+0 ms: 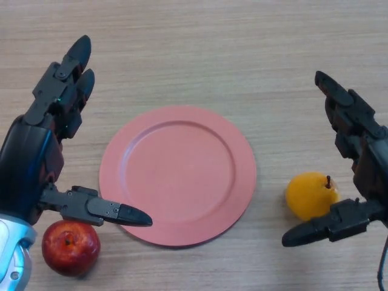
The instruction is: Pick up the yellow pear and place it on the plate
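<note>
Pear (311,194) lies on the table just right of the empty plate (177,174), right hand (357,176) spread wide around it, gripping nothing, apparently readying a grasp; left hand (45,151) idles open left of plate.

Items counted on the table (200,42): one plate (177,174), one pear (311,194), one apple (71,247). Hands in frame: two.

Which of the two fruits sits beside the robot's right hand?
The yellow pear, right of the pink plate, between the open right hand's thumb and fingers. The red apple lies under the left hand.
</note>
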Tool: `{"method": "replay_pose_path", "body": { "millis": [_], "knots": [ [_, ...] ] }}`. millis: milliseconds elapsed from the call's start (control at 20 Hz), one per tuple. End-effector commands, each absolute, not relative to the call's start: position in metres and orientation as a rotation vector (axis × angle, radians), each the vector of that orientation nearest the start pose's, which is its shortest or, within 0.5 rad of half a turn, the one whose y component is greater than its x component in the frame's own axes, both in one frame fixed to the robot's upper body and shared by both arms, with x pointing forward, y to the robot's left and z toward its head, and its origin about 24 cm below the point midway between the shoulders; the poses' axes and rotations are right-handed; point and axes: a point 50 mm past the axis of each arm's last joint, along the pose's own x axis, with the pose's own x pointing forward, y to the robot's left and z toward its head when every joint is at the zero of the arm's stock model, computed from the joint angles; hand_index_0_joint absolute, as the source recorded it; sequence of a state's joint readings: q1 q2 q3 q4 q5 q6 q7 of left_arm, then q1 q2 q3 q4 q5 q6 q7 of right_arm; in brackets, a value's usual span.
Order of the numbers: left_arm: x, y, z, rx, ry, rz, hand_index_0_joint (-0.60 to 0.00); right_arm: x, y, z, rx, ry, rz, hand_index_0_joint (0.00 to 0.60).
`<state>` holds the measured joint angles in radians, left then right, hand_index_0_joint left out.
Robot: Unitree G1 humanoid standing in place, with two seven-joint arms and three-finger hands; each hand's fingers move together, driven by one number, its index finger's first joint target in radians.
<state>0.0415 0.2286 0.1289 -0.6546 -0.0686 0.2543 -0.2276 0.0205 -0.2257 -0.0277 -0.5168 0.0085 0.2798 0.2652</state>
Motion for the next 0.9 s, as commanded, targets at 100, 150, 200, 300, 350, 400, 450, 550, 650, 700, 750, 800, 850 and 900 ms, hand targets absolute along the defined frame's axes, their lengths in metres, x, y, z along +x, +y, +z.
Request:
{"method": "replay_pose_path", "body": {
  "millis": [100,150,200,300,350,400,450,550,650,700,750,800,850,900],
  "knots": [
    [0.205,0.188,0.193,0.250,-0.585,-0.125,0.000,0.244,-0.185,0.160,-0.310,-0.440,0.194,0.000],
    [0.204,0.188,0.193,0.254,-0.579,-0.126,0.000,0.250,-0.189,0.156,-0.310,-0.430,0.182,0.000],
    [0.203,0.189,0.193,0.264,-0.569,-0.130,0.000,0.254,-0.192,0.151,-0.302,-0.424,0.174,0.000],
    [0.202,0.190,0.193,0.273,-0.564,-0.125,0.000,0.263,-0.199,0.141,-0.312,-0.409,0.154,0.000],
    [0.202,0.191,0.192,0.265,-0.564,-0.115,0.000,0.267,-0.203,0.135,-0.327,-0.399,0.140,0.000],
    [0.201,0.193,0.193,0.245,-0.566,-0.104,0.000,0.270,-0.207,0.131,-0.320,-0.393,0.127,0.000],
    [0.200,0.193,0.193,0.261,-0.572,-0.098,0.000,0.273,-0.212,0.125,-0.338,-0.385,0.112,0.000],
    [0.200,0.195,0.192,0.257,-0.576,-0.090,0.000,0.277,-0.217,0.115,-0.325,-0.363,0.083,0.000],
    [0.199,0.196,0.192,0.258,-0.573,-0.087,0.000,0.279,-0.219,0.105,-0.330,-0.336,0.071,0.000],
    [0.199,0.196,0.192,0.257,-0.573,-0.086,0.000,0.281,-0.219,0.099,-0.332,-0.313,0.067,0.000],
    [0.199,0.196,0.192,0.260,-0.572,-0.085,0.000,0.281,-0.219,0.093,-0.327,-0.293,0.065,0.000],
    [0.199,0.196,0.192,0.259,-0.569,-0.085,0.000,0.282,-0.218,0.089,-0.323,-0.274,0.066,0.000],
    [0.199,0.196,0.192,0.258,-0.566,-0.086,0.000,0.283,-0.217,0.083,-0.329,-0.257,0.066,0.000],
    [0.198,0.196,0.192,0.255,-0.562,-0.087,0.000,0.283,-0.217,0.079,-0.345,-0.251,0.060,0.000]
  ]
}}
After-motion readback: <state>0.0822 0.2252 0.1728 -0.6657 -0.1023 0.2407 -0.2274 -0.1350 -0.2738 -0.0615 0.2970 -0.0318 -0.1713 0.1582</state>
